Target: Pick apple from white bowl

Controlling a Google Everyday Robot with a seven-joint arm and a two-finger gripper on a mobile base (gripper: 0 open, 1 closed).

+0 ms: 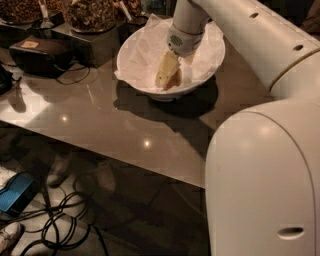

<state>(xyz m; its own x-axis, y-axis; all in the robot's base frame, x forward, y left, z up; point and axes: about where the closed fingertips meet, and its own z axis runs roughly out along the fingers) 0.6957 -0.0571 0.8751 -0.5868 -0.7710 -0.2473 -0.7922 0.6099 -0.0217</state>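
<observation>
Smooth white arm (240,35), pale jaws inside white bowl (145,88)

Setting: a snack counter (100,120) in an office or lab-type space. Evidence: dishes of nuts (92,12) on dark stands, left of the gripper (166,79), which is inside the white bowl (131,47). Loose cables (65,227) lie on the floor below-left.
</observation>
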